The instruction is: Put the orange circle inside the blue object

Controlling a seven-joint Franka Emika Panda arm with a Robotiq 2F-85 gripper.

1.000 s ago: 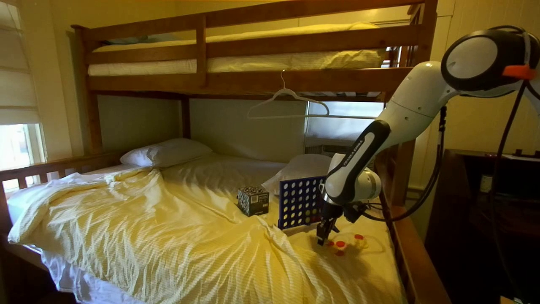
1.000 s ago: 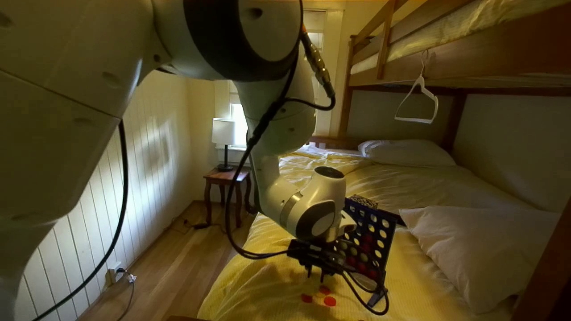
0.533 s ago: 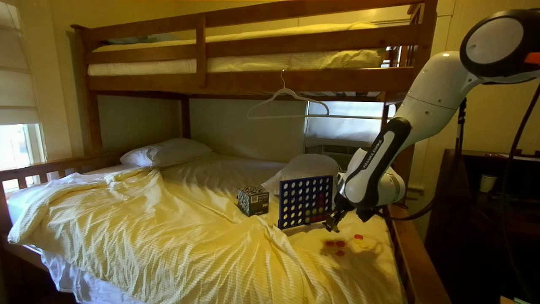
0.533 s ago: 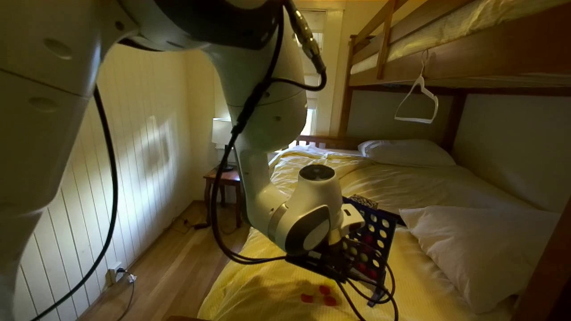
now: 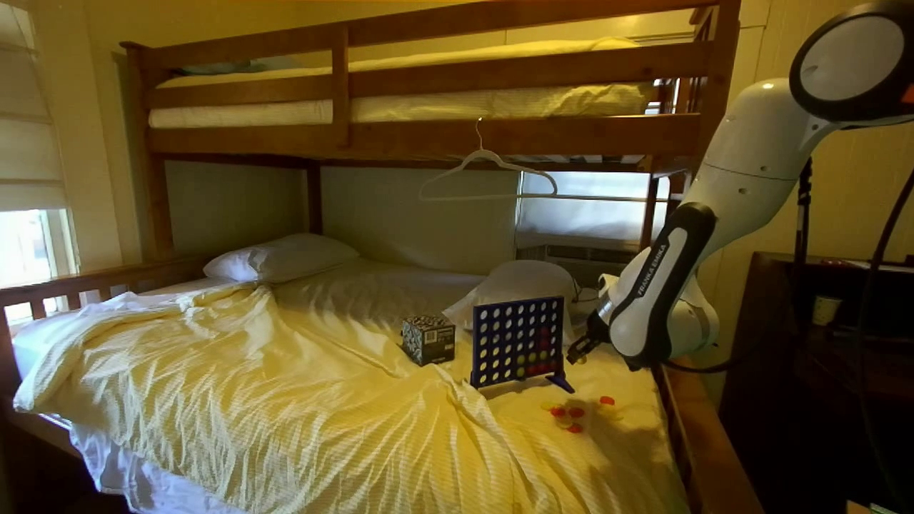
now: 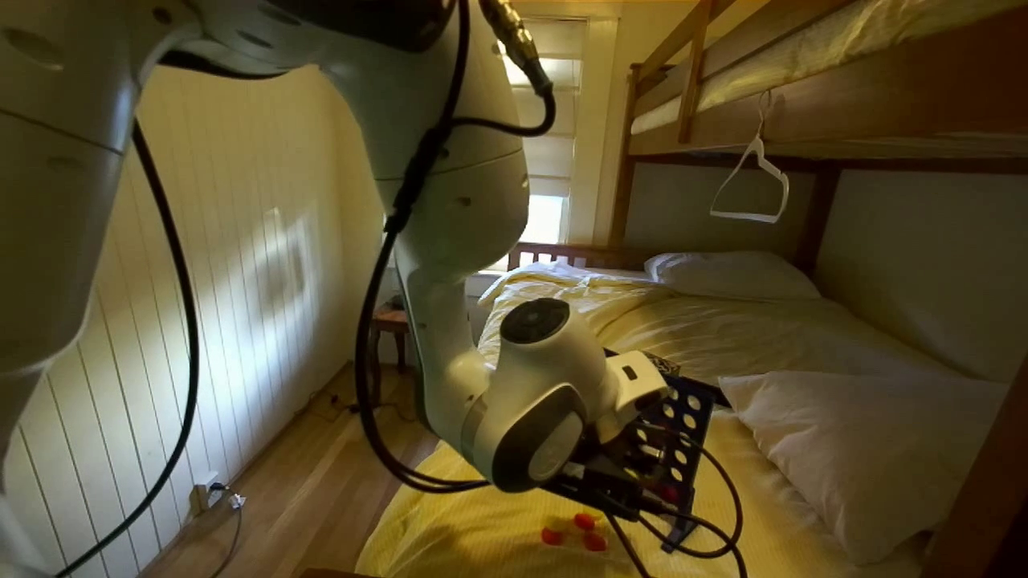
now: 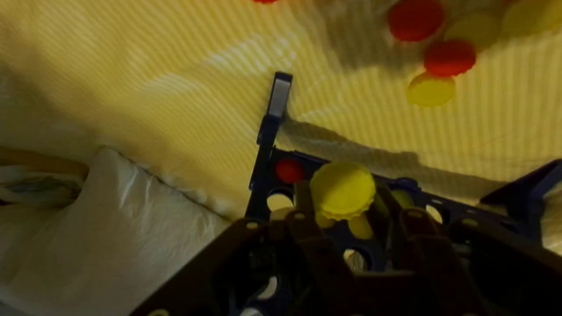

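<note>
Gripping a yellow disc (image 7: 342,188) at the fingertips of the gripper (image 7: 343,196), with the jaws drawn narrow, one finger at either side of the disc. Tilted downward in an exterior view, just beside the blue game grid (image 5: 514,342), at its end nearest the end rail (image 5: 707,435) of the bed (image 5: 307,407). Probably clear of the grid, though too dim and overlapped in the wrist view to tell for sure. Standing upright on the bed, on small feet: that same grid, partly hidden behind the arm (image 6: 458,201) in an exterior view, with lodged red discs (image 7: 290,170) and some yellow ones in the lower holes toward the end rail. Matching the task's orange circle best in colour: loose red-orange discs (image 7: 450,59), lying on the bed between the grid and the front edge, short of the end rail. Mostly clustered with loose yellow discs (image 7: 431,91), in the wrist view with one red-orange against a yellow; a single red-orange one slightly apart, closer to the end rail. Near the grid, farther from the end rail: a dark patterned box (image 5: 428,340). Behind the grid, toward the wall-side edge of the bed: a pale pillow (image 5: 525,282). In the far corner at the opposite end: a second pillow (image 5: 282,258). Hung from the upper bunk's rail (image 5: 414,137): a white hanger (image 5: 483,153).
</note>
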